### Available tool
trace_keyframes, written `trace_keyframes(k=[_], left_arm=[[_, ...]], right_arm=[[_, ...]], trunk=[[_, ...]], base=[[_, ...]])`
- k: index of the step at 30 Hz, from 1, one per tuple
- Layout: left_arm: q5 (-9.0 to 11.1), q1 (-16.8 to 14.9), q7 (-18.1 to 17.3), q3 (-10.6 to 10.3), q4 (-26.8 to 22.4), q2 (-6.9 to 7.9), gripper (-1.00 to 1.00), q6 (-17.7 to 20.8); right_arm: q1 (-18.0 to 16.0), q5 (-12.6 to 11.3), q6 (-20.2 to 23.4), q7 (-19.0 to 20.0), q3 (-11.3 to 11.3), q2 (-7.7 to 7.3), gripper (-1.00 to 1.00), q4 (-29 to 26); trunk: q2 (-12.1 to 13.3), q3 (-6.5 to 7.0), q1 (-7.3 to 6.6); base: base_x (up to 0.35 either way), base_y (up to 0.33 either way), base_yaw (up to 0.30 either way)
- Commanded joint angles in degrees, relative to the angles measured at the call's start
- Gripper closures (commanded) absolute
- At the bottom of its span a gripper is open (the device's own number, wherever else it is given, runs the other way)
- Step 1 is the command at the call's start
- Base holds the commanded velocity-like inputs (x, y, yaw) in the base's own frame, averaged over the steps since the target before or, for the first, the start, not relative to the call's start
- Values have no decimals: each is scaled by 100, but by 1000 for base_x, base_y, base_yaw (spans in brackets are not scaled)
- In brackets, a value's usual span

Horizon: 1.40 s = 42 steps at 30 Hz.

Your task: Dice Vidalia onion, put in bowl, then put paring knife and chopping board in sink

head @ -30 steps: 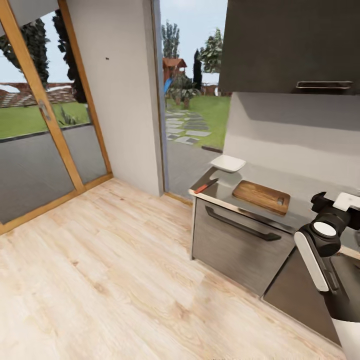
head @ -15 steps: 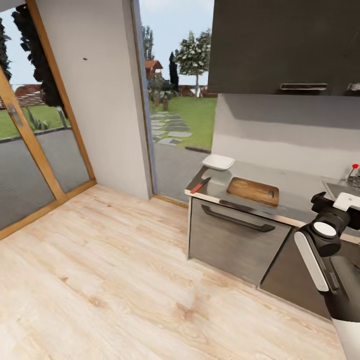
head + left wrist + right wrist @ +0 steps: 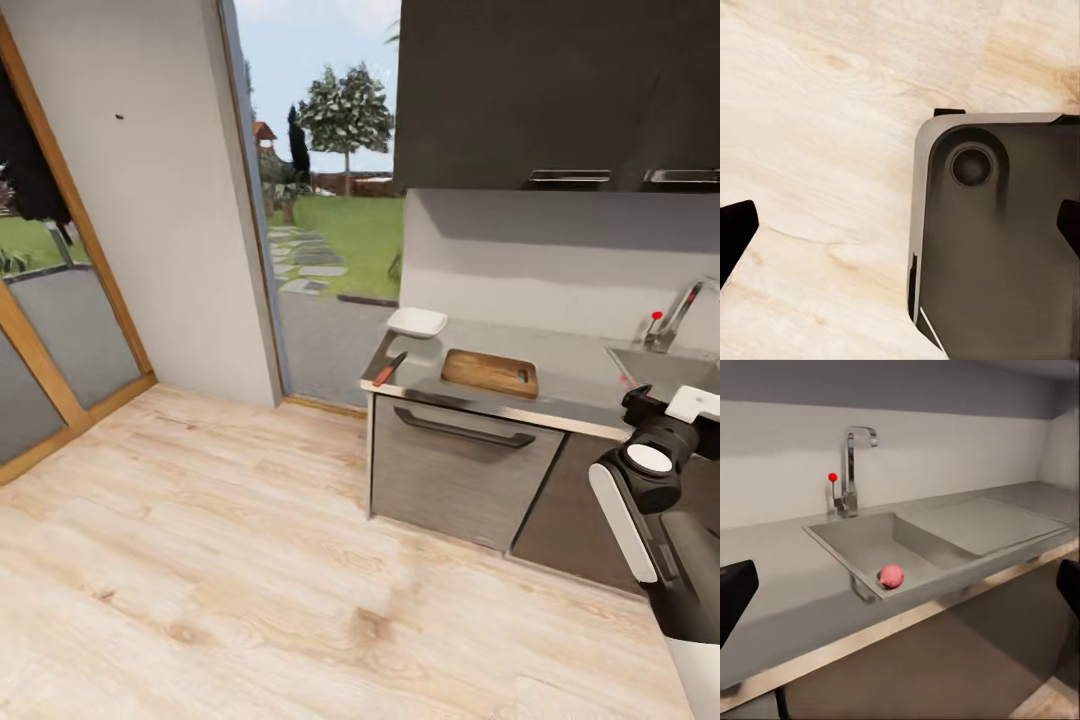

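The right gripper (image 3: 900, 585) is spread wide and holds nothing; straight ahead of it, well apart, the onion (image 3: 891, 576) lies in the sink (image 3: 862, 540), below the tap (image 3: 851, 469). Farther along the worktop (image 3: 570, 375) lie the chopping board (image 3: 490, 372), the knife (image 3: 389, 369) and the bowl (image 3: 416, 322). The left gripper (image 3: 900, 225) is also spread and empty, over the wood floor (image 3: 817, 135).

Sink (image 3: 862, 540): steel basin set in grey counter (image 3: 772, 585), flat drainboard (image 3: 982, 525) adjoining. Tap (image 3: 851, 465) upright at basin's rear rim, red-tipped lever (image 3: 833, 478) beside it. Onion (image 3: 891, 576): pinkish-red, round, resting inside basin against its near wall. Right hand's dark fingertips (image 3: 735, 592) spread apart.
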Motion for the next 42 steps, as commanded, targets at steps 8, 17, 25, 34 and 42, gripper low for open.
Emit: trace_keyframes(k=[8, 17, 25, 34, 42], left_arm=[[16, 4, -8, 17, -15, -3, -100, 3], [16, 3, -8, 17, -16, -7, -100, -3], [5, 3, -10, 17, -34, -111, -100, -6], [13, 3, 768, 16, -1075, -284, -100, 55], [11, 3, 1051, 13, -1872, -473, -100, 119]], right_arm=[[-8, -26, 45, -22, -35, -42, -100, 372], [-5, -21, 6, 512, -686, -524, -100, 1777], [1, 428, -1503, 2019, -956, -876, -100, 4876], [313, 734, -4354, 5518, -916, -117, -100, 9043], [751, 2580, -4425, 5546, -821, 1300, -100, 9076]], trunk=[[-5, -5, 1], [-5, 1, 1], [-5, 23, 1], [-5, 29, 1], [-5, 29, 1]], base=[[0, 278, -272], [72, 37, -274], [99, -74, -275], [3, -3, -52], [0, 0, 0]])
